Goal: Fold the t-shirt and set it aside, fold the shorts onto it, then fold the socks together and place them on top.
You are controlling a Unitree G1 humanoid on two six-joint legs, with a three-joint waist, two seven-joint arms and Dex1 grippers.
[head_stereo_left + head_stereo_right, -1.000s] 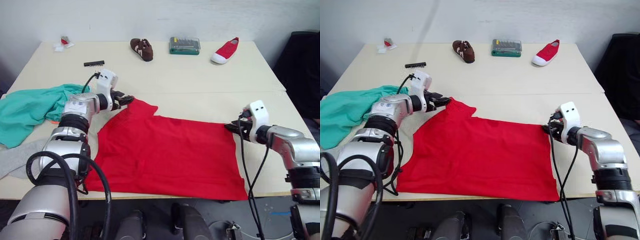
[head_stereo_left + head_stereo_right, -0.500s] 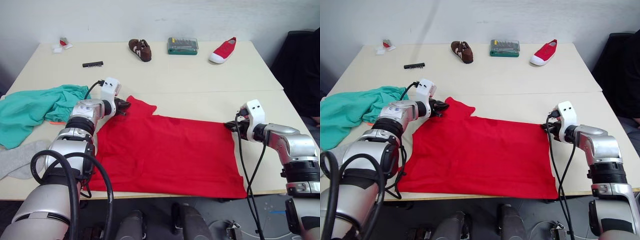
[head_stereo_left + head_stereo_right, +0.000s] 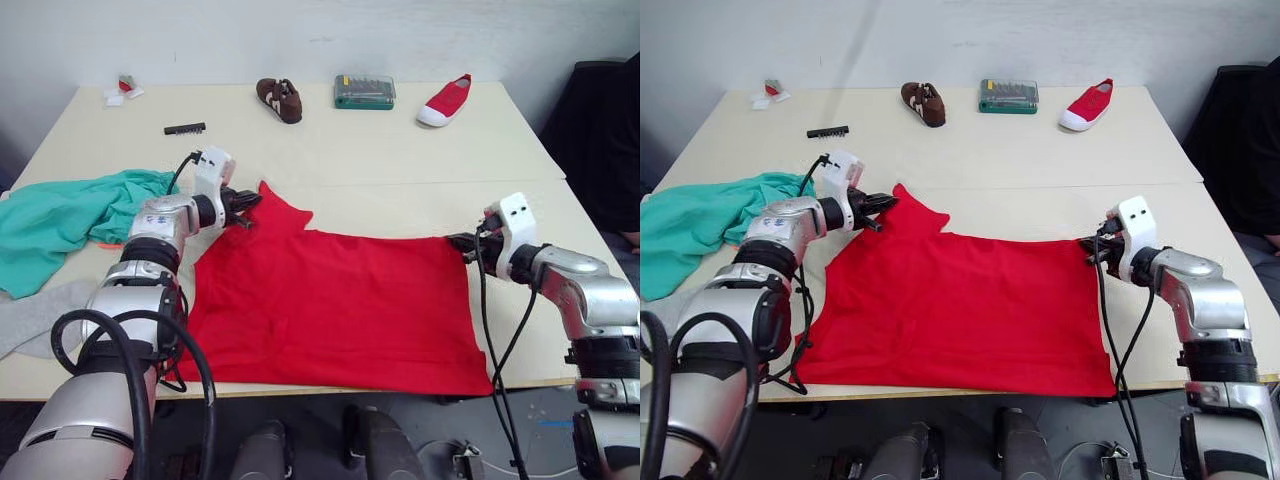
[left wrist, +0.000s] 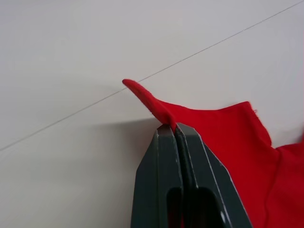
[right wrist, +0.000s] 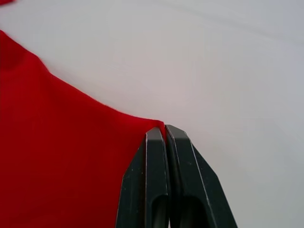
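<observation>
T-shirt (image 3: 335, 300) spread flat on counter (image 3: 380, 140), far corners pinched: left gripper (image 4: 175, 129) clenched on sleeve tip, right gripper (image 5: 165, 130) clenched on hem corner. Thin bites; may slip out under uneven pull, skewing fold.

text: none legible | labels: none | nos.: none

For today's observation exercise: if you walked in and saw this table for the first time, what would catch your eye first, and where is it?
The big red t-shirt spread flat across the near half of the table dominates. The left gripper is shut on its far left corner and the right gripper on its far right corner. Next comes the crumpled teal shorts at the table's left edge, then the red shoe along the far edge.
</observation>
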